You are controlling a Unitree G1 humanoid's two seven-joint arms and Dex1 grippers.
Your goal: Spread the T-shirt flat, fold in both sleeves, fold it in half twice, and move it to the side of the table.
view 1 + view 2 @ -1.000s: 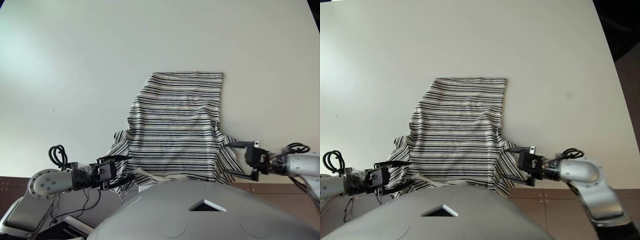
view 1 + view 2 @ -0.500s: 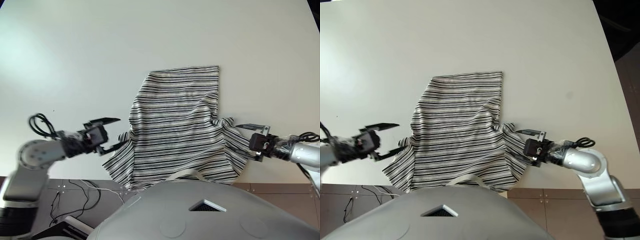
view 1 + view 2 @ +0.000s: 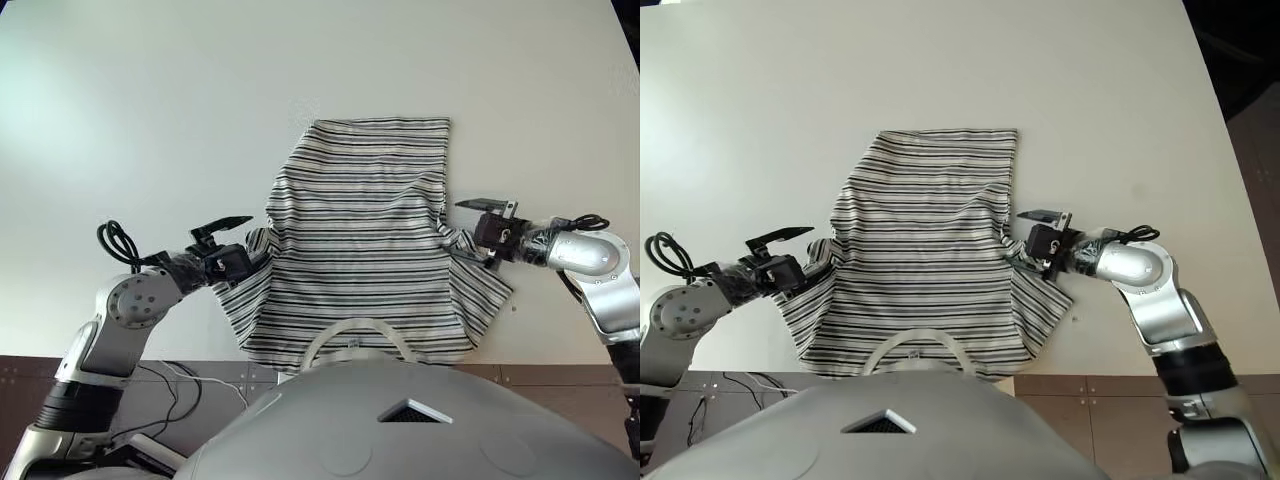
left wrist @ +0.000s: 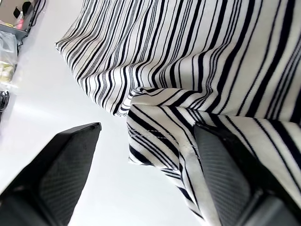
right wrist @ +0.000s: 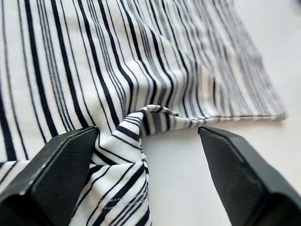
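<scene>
A black-and-white striped T-shirt (image 3: 360, 240) lies on the white table (image 3: 150, 100), hem at the far side and collar (image 3: 355, 335) at the near edge. Its body is rumpled and narrower toward the hem. My left gripper (image 3: 252, 240) is open at the left sleeve (image 4: 155, 122), with the sleeve's folded edge between its wide-set fingers. My right gripper (image 3: 456, 226) is open at the right sleeve (image 5: 127, 136), where a bunched fold of cloth lies beside one finger (image 5: 61, 165).
The table's near edge (image 3: 560, 365) runs just below the shirt's shoulders, with brown floor and loose cables (image 3: 170, 385) beyond it. Bare white tabletop stretches wide on the left, on the right and behind the hem.
Both grippers went from the near edge up the table and inward to the sleeves. The shirt slid farther onto the table; its shoulders and collar now lie spread on the top.
</scene>
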